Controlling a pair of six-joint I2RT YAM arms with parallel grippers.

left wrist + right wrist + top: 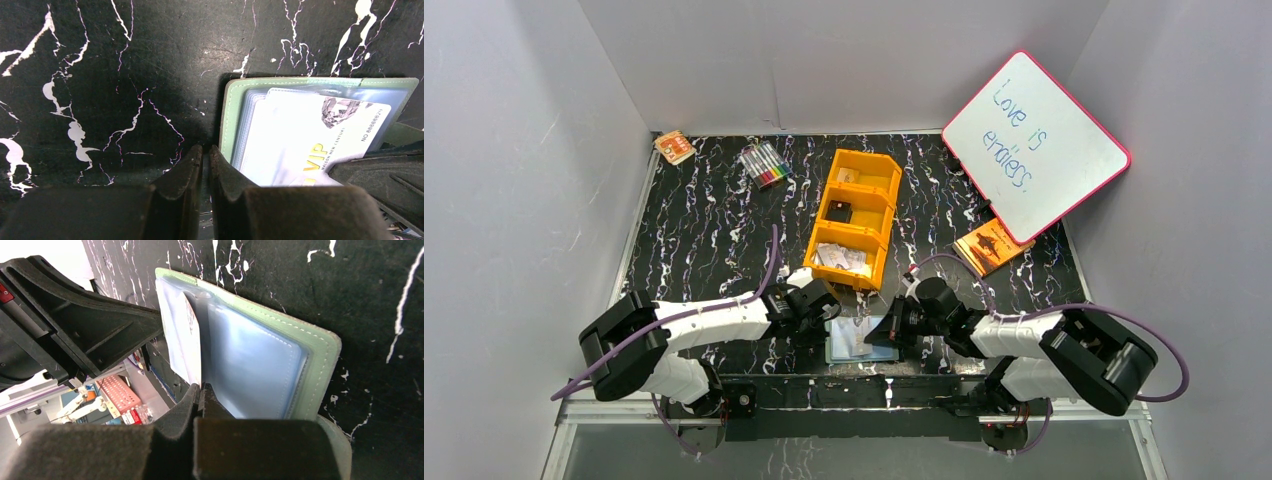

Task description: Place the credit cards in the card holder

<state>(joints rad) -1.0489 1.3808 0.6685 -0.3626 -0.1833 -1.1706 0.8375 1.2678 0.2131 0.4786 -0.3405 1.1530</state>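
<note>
Had the right tool (201, 387) pinched fully shut on the near edge of a thin pale whitish rectangular credit card (310, 132), apparently to feed it under a clear pocket leaf. Found the flat sage-green card holder (300, 81) lying open on the black marbled surface (100, 60), directly ahead of that tool's tips, with the card seemingly part-way in. Held the left tool (206, 149) nearly shut, with only a slit and nothing seen in it. Had the holder's stitched edge just right of its tips, probably to brace the holder against sliding. Left further pale cards (839, 258) beyond both tools, in the nearest bin of the orange three-compartment plastic tray (867, 156).
</note>
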